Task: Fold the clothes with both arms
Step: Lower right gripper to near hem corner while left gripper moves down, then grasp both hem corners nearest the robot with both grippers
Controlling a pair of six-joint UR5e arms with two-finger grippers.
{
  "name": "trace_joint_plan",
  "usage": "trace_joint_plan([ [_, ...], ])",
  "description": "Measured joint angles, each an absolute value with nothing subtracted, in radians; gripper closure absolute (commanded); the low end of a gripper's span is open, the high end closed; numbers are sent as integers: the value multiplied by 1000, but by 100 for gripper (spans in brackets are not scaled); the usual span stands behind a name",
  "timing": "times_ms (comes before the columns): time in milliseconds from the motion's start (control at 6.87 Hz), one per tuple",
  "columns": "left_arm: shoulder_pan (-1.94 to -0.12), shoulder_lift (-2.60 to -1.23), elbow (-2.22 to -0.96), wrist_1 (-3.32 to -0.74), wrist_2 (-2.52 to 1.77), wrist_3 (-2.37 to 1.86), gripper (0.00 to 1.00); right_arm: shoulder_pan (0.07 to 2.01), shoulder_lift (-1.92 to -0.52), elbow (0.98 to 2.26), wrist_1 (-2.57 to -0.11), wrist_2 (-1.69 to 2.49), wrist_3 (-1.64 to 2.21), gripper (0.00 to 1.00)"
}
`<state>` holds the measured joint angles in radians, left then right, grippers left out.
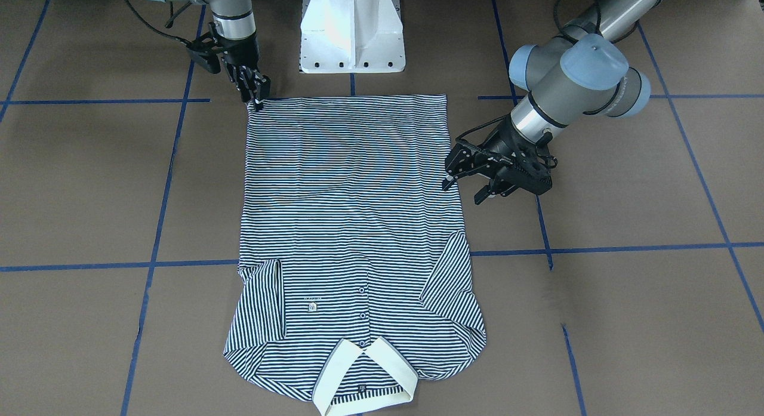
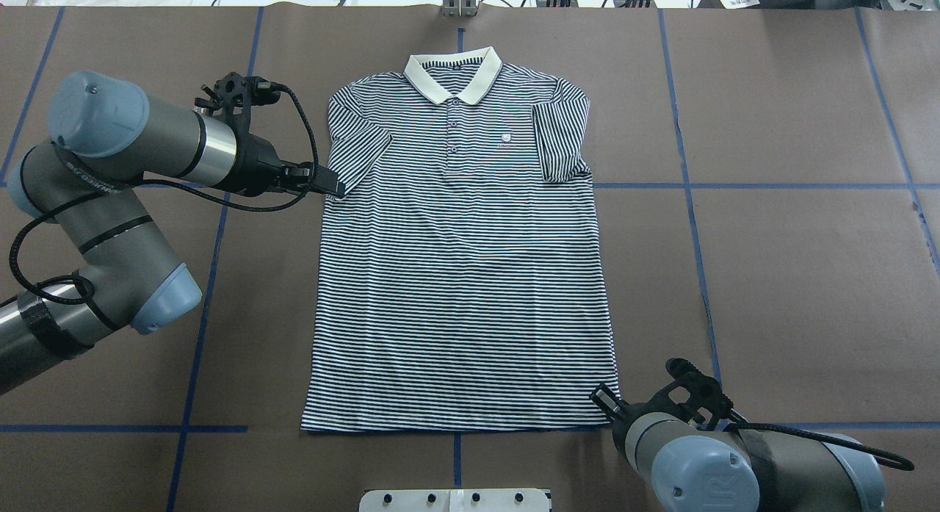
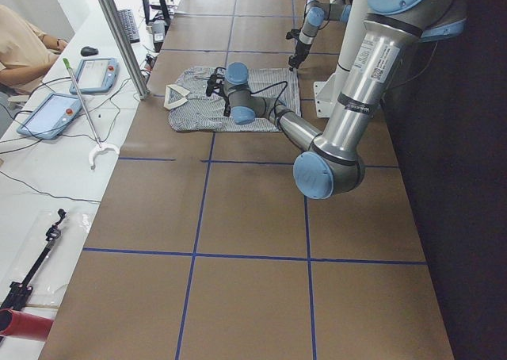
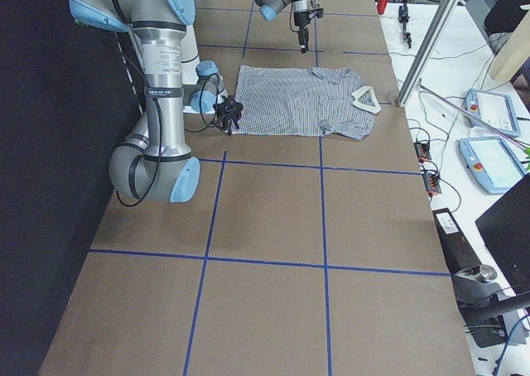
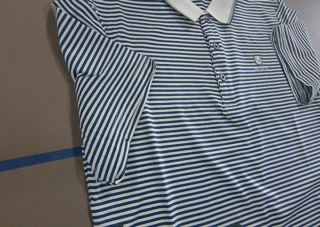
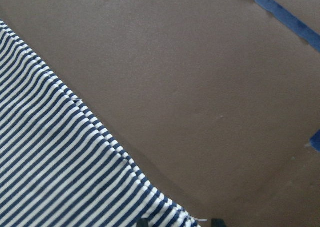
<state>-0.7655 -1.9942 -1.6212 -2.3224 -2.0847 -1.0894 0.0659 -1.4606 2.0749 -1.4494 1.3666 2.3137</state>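
The polo shirt [image 2: 463, 277] is lying flat mid-table; the right gripper [image 1: 255, 99] is closing around its hem corner, while the left gripper [image 1: 462, 180], spread, is nearing the side edge, needing a grasp next

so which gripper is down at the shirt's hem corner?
The right gripper, at the polo shirt's hem corner nearest the base. The left gripper is instead partway up the shirt's side edge, just below the sleeve.

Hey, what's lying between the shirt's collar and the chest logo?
Only striped fabric and the buttoned placket lie between the collar and the logo, seen best in the left wrist view.
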Motion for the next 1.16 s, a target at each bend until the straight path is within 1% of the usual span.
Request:
trace_joint_plan([
  [146, -765, -1994, -1621, -2322, -2085, -1091, 23, 66, -1461, 2074, -1450, 1367, 2314, 100],
  [437, -765, -1996, -1626, -2322, -2086, -1103, 23, 66, -1462, 2075, -1449, 1372, 2313, 100],
  [582, -762, -1991, -1643, -2321, -2087, -1131, 20, 68, -1461, 2084, -1449, 1384, 2313, 100],
  [728, -738, -1968, -1683, -2320, -2073, -1187, 20, 73, -1461, 2106, -1449, 1397, 2313, 100],
  [1019, -573, -1857, -1845, -2265, -1884, -1351, 21, 83, -1466, 2139, -1449, 1413, 2313, 100],
  [1164, -479, -1810, -1914, -2194, -1782, -1425, 26, 84, -1467, 2144, -1450, 1415, 2313, 100],
])
